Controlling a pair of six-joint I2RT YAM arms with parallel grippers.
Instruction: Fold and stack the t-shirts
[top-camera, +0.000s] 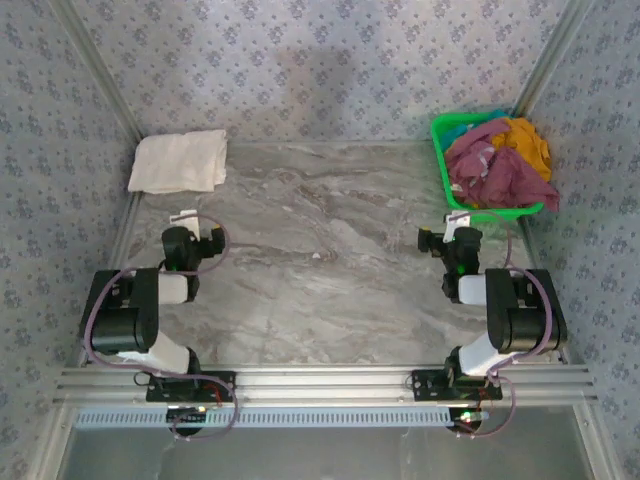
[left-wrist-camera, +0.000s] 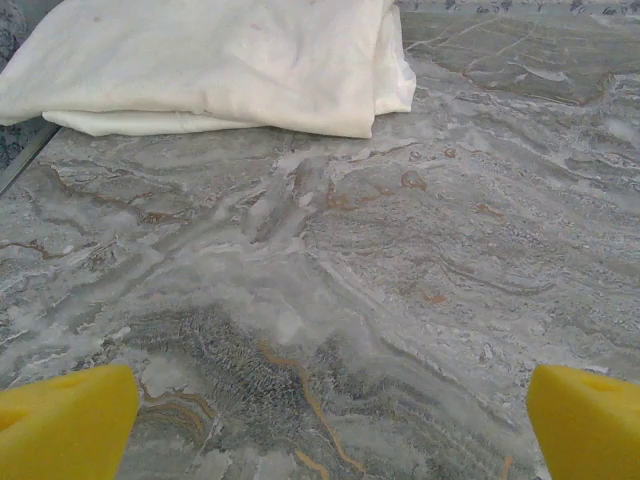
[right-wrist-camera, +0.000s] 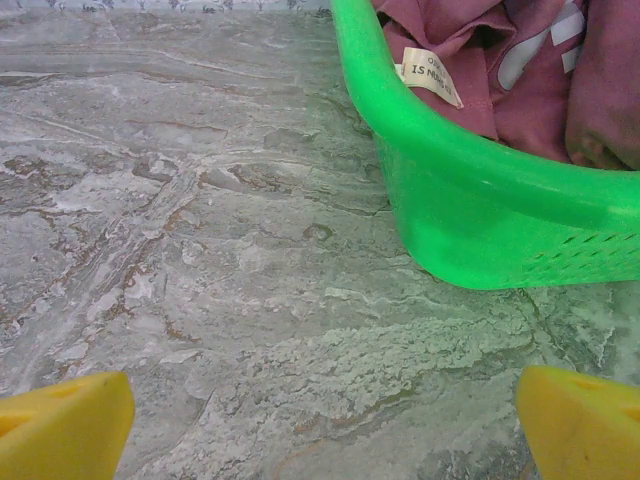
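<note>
The left pincer (left-wrist-camera: 325, 430) is released. Its two yellow fingertips (left-wrist-camera: 65, 425) sit at the bottom corners of the left wrist view, far apart, with only bare grey marble table (left-wrist-camera: 400, 280) between them. It hangs just above the table and grips nothing. Ahead of it, well beyond the fingertips, lies the cream-white t-shirt (left-wrist-camera: 220, 60), folded into a flat bundle with its layered edges facing the pincer. From above, the left pincer (top-camera: 190, 222) points toward the far left corner, where that folded cream-white t-shirt (top-camera: 178, 162) rests on the table against the patterned wall.

The right pincer (right-wrist-camera: 320, 430) is also released. Its yellow fingertips (right-wrist-camera: 60, 425) are spread wide over bare table and hold nothing. Just ahead and to its right stands the bright green plastic basket (right-wrist-camera: 480, 210), its rounded near corner close to the pincer but apart from it. Inside, the maroon t-shirt (right-wrist-camera: 480, 60) is crumpled against the rim, showing a small cream neck label (right-wrist-camera: 430, 75) and part of a white print (right-wrist-camera: 525, 55).

From above, the right pincer (top-camera: 458, 222) sits just before the basket (top-camera: 440, 150) in the far right corner. The maroon t-shirt (top-camera: 500, 170) spills over the basket's right edge, and the mustard-orange t-shirt (top-camera: 528, 140) is bunched behind it. The table's middle (top-camera: 330, 260) lies between the two arms.
</note>
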